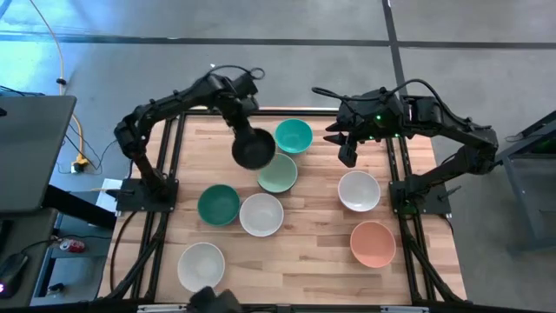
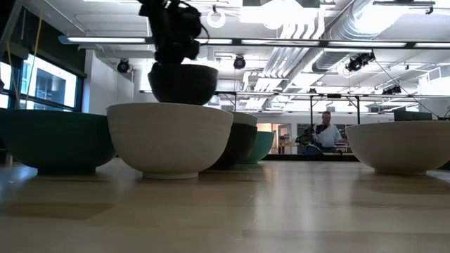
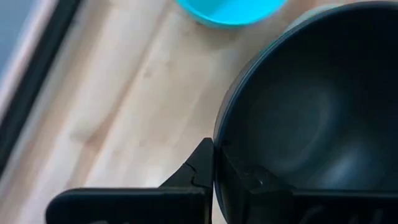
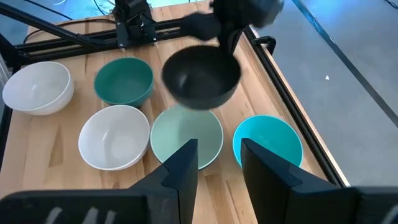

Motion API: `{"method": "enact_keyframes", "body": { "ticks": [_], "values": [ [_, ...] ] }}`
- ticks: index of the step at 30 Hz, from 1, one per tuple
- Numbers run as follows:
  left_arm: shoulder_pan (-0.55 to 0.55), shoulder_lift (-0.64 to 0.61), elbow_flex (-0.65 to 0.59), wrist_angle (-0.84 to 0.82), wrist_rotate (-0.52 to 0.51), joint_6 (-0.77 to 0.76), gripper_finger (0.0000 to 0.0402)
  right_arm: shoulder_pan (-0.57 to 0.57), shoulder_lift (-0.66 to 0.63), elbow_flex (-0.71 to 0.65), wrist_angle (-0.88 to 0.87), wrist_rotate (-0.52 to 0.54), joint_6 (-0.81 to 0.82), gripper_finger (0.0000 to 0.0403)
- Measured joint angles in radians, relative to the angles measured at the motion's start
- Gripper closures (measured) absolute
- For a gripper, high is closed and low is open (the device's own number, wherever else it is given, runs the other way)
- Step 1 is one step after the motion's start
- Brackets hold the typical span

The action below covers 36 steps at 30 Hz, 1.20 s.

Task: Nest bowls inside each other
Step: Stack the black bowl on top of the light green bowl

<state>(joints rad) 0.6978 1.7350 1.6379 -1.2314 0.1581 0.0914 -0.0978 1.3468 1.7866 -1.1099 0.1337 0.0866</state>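
High view: I see the left hand [image 1: 249,139] pinching the rim of a glossy black bowl [image 1: 252,149], held above the slatted wooden worktop [image 1: 313,252] at the edge of the mint bowl [image 1: 278,173]. The teal bowl [image 1: 294,136] sits just beyond. A dark green bowl [image 1: 218,204] and a white bowl [image 1: 261,214] stand side by side in the middle; a second white bowl [image 1: 201,265] is at the near left, a third white bowl [image 1: 359,190] and the salmon pink bowl [image 1: 373,243] on the right. The right hand [image 1: 347,149] hovers over the far right of the board, holding nothing.

Low view: the black bowl [image 2: 183,83] hangs clear above a smooth, round-walled white bowl [image 2: 169,138]. A person [image 2: 326,132] stands in the room behind.

Left wrist view: one dark finger [image 3: 202,167] presses the outside of the black bowl's [image 3: 311,118] thin rim; the inner wall is smooth and faintly shiny.

Right wrist view: I see this hand's two flat fingers [image 4: 181,168] spread apart, empty, above bare board.
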Motion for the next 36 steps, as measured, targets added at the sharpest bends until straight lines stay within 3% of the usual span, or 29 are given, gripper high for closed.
{"method": "enact_keyframes", "body": {
  "ticks": [11, 22, 36],
  "values": [
    [-0.133, 0.117, 0.01, 0.081, 0.044, -0.054, 0.0401, 0.0, 0.0, 0.0, -0.021, -0.001, 0.026, 0.0288],
    [-0.156, 0.127, 0.14, 0.122, 0.049, -0.074, 0.0401, 0.001, 0.0, 0.0, -0.042, -0.002, 0.047, 0.0288],
    [-0.184, 0.127, 0.145, 0.122, 0.051, -0.093, 0.0401, 0.001, 0.0, 0.0, -0.037, -0.002, 0.044, 0.0288]
  ]
}}
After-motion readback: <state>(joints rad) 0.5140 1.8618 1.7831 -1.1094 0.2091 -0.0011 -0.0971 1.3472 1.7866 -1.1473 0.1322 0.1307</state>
